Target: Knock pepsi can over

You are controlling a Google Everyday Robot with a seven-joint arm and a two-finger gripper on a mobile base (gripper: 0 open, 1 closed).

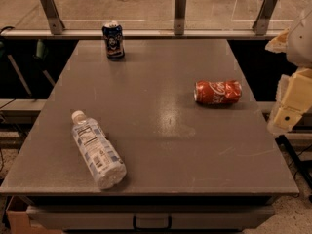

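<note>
Pepsi can point(113, 41) stands upright at tabletop point(161, 145) far edge; gripper point(291, 106) beyond tabletop right edge, open

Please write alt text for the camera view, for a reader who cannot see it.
A dark blue pepsi can stands upright near the far edge of a grey table, while the robot's gripper hangs beyond the table's right side. A red cola can and a water bottle lie on their sides.

**Robot Testing Lab**

A lab is indicated by a plain grey work table point(161, 150), backed by a glass barrier point(117, 6) held in metal brackets point(180, 11). A robot's cream gripper point(288, 112) is seen at the table's right edge.
</note>
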